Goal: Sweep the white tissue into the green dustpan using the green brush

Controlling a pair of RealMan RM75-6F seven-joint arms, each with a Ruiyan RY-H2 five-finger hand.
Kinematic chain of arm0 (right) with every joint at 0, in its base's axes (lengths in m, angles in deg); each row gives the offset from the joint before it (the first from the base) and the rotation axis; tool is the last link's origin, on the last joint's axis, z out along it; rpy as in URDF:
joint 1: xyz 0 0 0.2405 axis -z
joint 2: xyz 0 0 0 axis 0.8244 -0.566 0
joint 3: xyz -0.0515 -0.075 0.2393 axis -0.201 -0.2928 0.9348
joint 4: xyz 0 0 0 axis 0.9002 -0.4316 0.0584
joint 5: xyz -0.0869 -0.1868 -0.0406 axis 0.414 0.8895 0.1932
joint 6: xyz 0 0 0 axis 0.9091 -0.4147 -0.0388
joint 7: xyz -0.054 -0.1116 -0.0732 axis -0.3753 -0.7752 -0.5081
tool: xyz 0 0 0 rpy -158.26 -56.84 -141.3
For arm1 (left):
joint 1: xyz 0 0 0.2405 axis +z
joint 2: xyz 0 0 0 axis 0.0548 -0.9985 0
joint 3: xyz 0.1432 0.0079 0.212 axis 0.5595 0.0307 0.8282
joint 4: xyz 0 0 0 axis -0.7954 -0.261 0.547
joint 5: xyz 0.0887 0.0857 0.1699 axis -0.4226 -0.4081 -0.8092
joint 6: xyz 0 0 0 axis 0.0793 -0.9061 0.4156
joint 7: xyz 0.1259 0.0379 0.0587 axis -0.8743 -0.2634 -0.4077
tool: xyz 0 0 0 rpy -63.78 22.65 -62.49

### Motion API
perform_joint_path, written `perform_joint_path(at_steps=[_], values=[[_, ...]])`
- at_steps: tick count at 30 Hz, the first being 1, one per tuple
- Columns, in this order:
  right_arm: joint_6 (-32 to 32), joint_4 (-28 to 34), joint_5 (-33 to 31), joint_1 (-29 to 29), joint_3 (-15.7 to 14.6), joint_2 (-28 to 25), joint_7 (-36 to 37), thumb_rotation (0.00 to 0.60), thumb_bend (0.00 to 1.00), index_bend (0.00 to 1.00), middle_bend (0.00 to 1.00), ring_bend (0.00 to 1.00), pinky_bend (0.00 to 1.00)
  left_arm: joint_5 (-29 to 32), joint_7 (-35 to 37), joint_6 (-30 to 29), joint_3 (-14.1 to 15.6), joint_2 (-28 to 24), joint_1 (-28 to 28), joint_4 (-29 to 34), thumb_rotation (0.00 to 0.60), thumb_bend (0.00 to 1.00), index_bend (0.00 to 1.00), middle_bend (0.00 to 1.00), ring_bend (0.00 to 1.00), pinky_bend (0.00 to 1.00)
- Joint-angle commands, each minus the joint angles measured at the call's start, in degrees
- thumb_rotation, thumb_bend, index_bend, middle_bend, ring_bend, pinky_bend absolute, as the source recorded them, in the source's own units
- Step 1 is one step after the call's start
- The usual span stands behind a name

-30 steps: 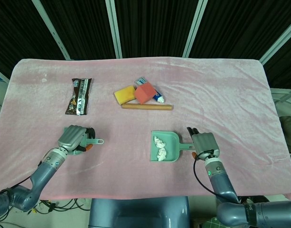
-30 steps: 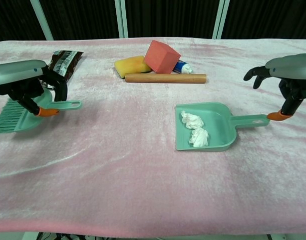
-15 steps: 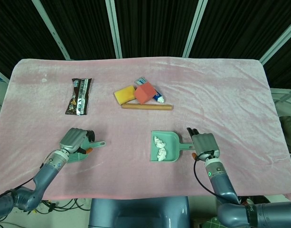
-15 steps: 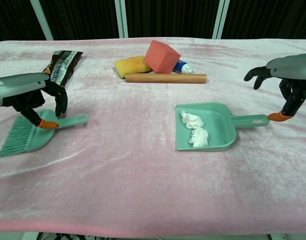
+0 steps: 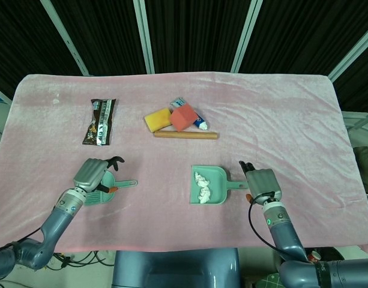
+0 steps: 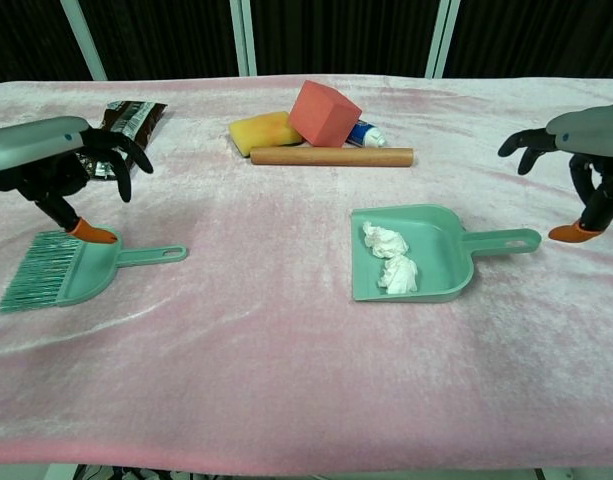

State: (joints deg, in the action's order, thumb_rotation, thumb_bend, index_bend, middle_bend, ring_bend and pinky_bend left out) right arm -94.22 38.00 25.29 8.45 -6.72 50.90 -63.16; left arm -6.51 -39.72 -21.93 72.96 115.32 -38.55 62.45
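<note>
1. The left hand (image 6: 51, 160) hangs just above the bristle end of the green plastic brush (image 6: 76, 273), its fingers (image 6: 126, 152) spread wide and holding nothing; an orange fingertip comes down to the brush's back edge.
2. The right hand (image 6: 586, 150) sits just past the handle tip of the green plastic dustpan (image 6: 441, 250), fingers apart and empty.
3. Two crumpled wads of white tissue (image 6: 390, 258) lie inside the dustpan.
4. Everything rests on a worktop (image 5: 280, 114) draped in pink velvety cloth, with dark slatted panels and pale metal posts behind.
5. The head view shows the whole cloth and both forearms, but the left hand hides part of the brush there.
6. The chest view shows the brush lying flat with its handle pointing toward the dustpan.
</note>
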Motion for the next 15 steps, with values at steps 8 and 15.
perform_joint_path(at_steps=[8,15], values=[[-6.78,-2.45,27.44,14.44,-8.94,-10.95,18.72,0.600,0.15,0.00,0.00,0.00,0.21,-11.34,-7.40,-20.61,5.21,-13.15,12.07,12.14,0.600,0.00,0.07,0.06,0.07,0.30],[-11.81,-8.36,39.76,23.92,-12.05,-13.49,33.26,0.600,0.14,0.00,0.00,0.00,0.19,-13.24,-7.55,-30.68,7.50,-16.30,20.37,11.97,0.600,0.00,0.01,0.00,0.00,0.18]])
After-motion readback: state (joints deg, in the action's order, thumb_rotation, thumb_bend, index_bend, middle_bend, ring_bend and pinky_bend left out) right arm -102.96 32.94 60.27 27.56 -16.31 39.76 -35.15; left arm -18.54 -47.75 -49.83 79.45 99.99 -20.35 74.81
